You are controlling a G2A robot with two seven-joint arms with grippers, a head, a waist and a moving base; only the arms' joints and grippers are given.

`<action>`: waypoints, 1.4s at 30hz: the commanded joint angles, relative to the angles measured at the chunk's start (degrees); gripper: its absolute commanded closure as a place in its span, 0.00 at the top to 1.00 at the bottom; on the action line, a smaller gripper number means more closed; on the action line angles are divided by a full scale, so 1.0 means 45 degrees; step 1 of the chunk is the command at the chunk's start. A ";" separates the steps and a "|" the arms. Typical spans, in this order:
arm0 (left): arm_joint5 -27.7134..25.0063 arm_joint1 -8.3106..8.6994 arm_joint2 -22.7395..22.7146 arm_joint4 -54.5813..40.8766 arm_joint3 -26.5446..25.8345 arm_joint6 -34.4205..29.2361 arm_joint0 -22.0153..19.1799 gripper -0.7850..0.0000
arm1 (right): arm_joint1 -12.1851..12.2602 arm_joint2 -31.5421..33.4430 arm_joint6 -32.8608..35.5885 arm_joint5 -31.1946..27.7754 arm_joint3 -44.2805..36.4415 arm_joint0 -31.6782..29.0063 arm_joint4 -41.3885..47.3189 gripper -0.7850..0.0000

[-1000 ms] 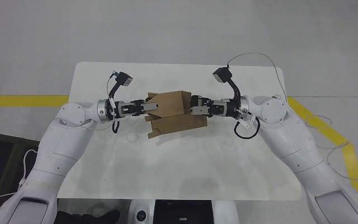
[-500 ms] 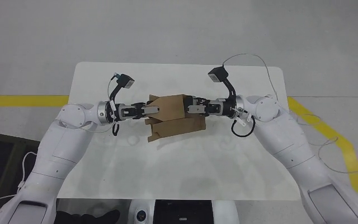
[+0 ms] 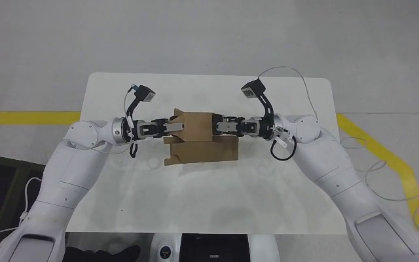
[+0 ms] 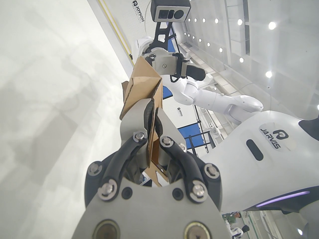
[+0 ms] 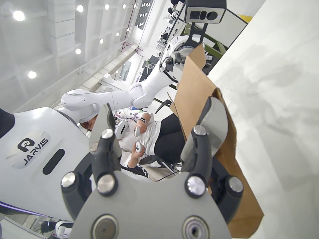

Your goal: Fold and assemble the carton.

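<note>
Early stage, I'd judge: carton [image 3: 200, 136] was only partly opened, near flat, flaps unfolded. Squaring up + flap tucking all left. Carton sat between my two hands, high over the desk [image 3: 118, 196]; not touching it. My left hand [image 4: 152, 108] was clamped on its near edge. My right hand [image 5: 159, 110] was spread, one finger flat against the opp. end panel, other clear. Both forearms pointed inward, roughly in line.
</note>
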 commanded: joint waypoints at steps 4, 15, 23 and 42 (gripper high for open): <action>-0.0007 0.0001 -0.0007 -0.0005 0.0041 0.0008 0.0010 0.00 | -0.0033 0.0005 0.0305 0.0302 0.0002 -0.0044 0.0149 0.49; 0.0056 0.0004 0.0051 -0.0021 -0.0076 -0.0055 0.0004 0.00 | -0.0111 -0.0006 0.0637 0.0635 0.0226 0.0168 -0.0324 0.49; 0.0075 0.0006 0.0150 -0.0016 -0.0180 -0.0074 0.0041 0.00 | -0.0218 -0.0089 0.0702 0.0700 0.0657 0.0491 -0.0856 0.46; 0.0025 -0.0042 0.0378 -0.0050 -0.0131 -0.0024 0.0022 0.16 | -0.0501 -0.0219 0.0829 0.0828 0.1102 0.0696 -0.1450 0.00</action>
